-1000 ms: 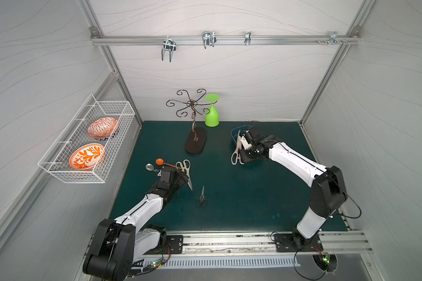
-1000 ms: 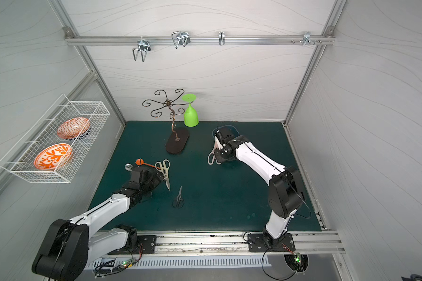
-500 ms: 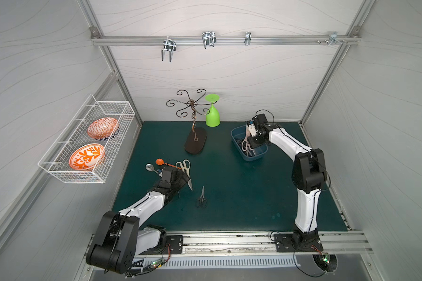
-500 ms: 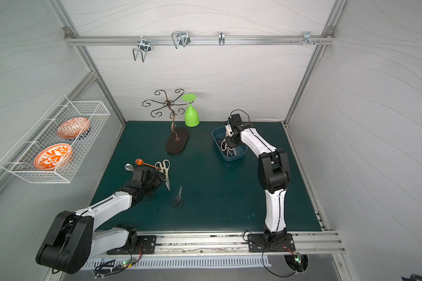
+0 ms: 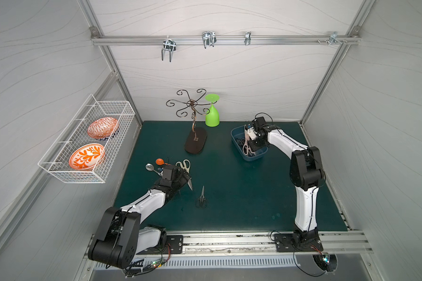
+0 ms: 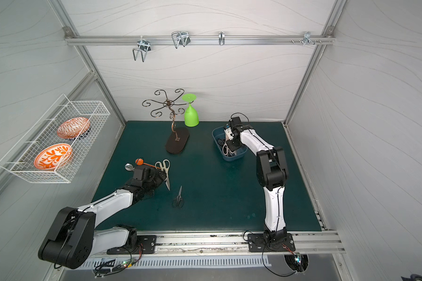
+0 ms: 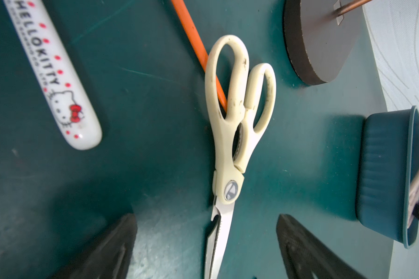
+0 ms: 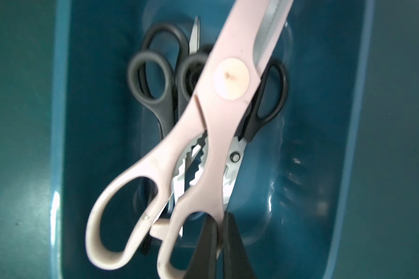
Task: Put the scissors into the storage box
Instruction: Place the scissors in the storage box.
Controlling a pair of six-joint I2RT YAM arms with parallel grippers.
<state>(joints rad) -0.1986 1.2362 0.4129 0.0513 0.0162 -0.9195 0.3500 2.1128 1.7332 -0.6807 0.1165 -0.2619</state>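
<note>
Right wrist view: right gripper (image 8: 221, 222) clamps pink shears (image 8: 203, 135) over the storage box (image 8: 336, 120), black pairs (image 8: 153, 79) already inside. Well apart from it, left gripper (image 7: 206, 217), jaws wide, straddles cream shears (image 7: 228, 135); one slim black pair (image 5: 202, 200) waits.

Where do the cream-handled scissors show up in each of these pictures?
In a top view: cream-handled scissors lie left of centre.
In a top view: same spot.
Left wrist: mid-picture.
Right wrist: not in it.
Shared landmark: dark oval stand base nearby.
</note>
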